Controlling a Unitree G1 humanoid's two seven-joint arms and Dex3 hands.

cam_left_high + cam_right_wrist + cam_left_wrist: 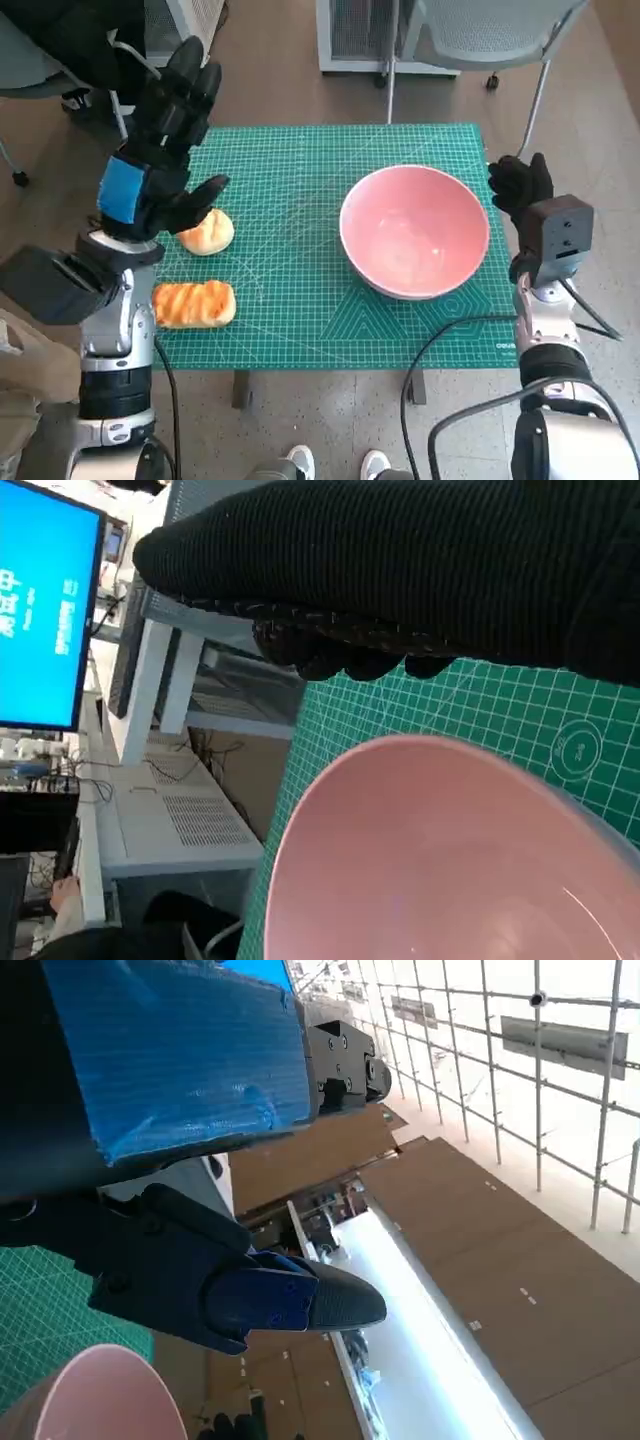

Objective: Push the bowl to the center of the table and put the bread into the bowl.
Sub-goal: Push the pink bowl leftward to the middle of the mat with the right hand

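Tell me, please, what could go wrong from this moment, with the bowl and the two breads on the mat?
1. The pink bowl sits right of the mat's middle, and the right hand is beside its rim; a push high on the rim might tip it rather than slide it.
2. The left hand hangs open above the round bread. The striped bread lies close by, so a grasp could knock it toward the green mat edge.

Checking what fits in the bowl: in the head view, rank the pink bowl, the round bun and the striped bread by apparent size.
1. Pink bowl, by far the largest.
2. Striped bread.
3. Round bun, partly hidden by the left hand, so its rank below the bread is unsure.
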